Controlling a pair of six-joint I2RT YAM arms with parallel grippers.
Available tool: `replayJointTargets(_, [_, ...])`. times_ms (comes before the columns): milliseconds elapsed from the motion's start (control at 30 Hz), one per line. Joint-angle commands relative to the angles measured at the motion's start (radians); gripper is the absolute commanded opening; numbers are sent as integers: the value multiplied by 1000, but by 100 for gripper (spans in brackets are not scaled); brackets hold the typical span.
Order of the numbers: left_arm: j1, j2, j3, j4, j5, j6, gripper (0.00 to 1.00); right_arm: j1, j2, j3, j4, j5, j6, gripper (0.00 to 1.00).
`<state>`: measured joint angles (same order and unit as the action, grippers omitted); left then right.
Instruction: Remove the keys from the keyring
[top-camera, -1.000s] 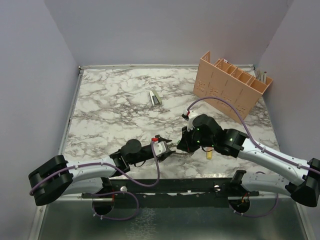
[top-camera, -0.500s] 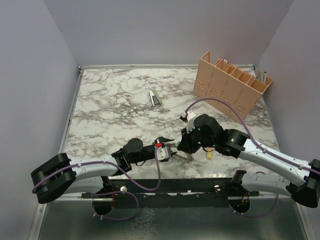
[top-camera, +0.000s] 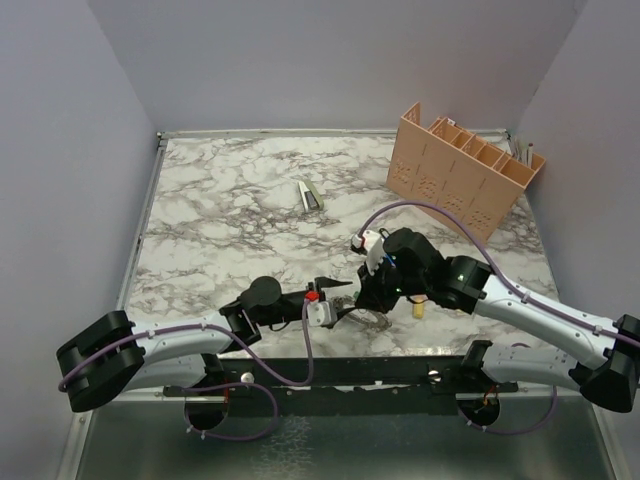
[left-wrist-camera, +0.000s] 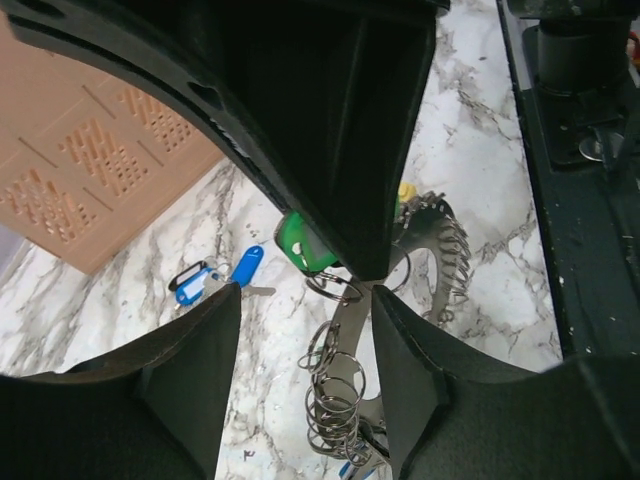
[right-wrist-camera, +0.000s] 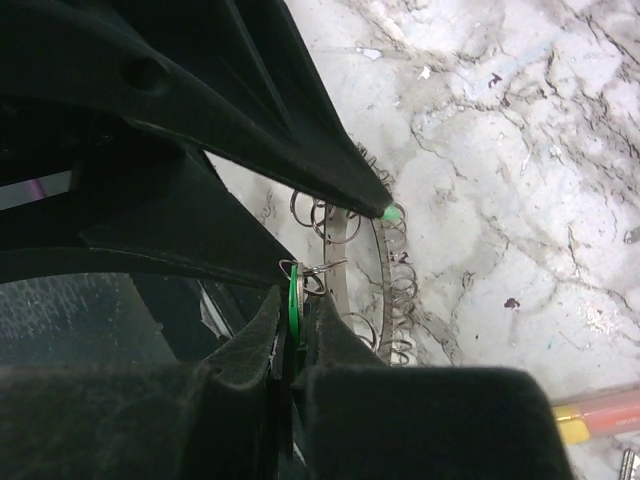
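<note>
The keyring (left-wrist-camera: 352, 322), a flat grey band strung with thin split rings, hangs from my right gripper above the table's near part and shows in the top view too (top-camera: 376, 318). My right gripper (right-wrist-camera: 295, 300) is shut on a green key head (right-wrist-camera: 295, 288), whose small ring is still linked to the keyring (right-wrist-camera: 385, 262). My left gripper (left-wrist-camera: 305, 298) stands open with its fingers either side of the band and its split rings. The green key (left-wrist-camera: 303, 246) sits just above them under the right gripper. Two blue-headed keys (left-wrist-camera: 218, 277) lie loose on the marble behind the right gripper.
A peach perforated organiser box (top-camera: 465, 168) stands at the back right. A small grey-green object (top-camera: 310, 194) lies mid-table. A yellow and pink stick (top-camera: 418, 308) rests beside the right gripper. The black base rail (left-wrist-camera: 585, 150) runs right beside the keyring.
My left gripper has come in around the keyring and turned a little, its jaws slightly wider. The right gripper has turned a little, still holding the green key.
</note>
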<state>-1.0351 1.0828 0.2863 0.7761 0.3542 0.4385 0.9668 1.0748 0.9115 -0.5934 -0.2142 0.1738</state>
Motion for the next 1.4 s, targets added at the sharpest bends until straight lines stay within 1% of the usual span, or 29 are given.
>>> replayJointTargets(0, [3,17,3,4,94,-8,54,-2,9,51,-16,-73,-83,1])
replayJointTargets(100, [3,-4,0,-10,108,-18,49,-2,14,54,-36,-79,-141,1])
replayJointTargets(200, [3,-24,0,-26,138,-35,47,-2,10,57,-54,-60,-214,1])
replayJointTargets(300, [3,-32,3,-39,162,-53,41,-1,5,64,-68,-32,-275,1])
replayJointTargets(500, [3,-49,-1,-61,149,-54,44,-2,19,80,-92,-65,-395,1])
replayJointTargets(733, [9,-70,25,-117,114,-25,41,-1,82,133,-183,-134,-572,1])
replayJointTargets(867, [19,-68,34,-130,112,-17,33,-1,120,164,-231,-137,-622,1])
replayJointTargets(967, [24,-51,39,-130,118,-17,30,-1,142,179,-247,-154,-647,1])
replayJointTargets(1367, [38,3,48,-129,109,-21,27,-1,135,168,-230,-173,-658,1])
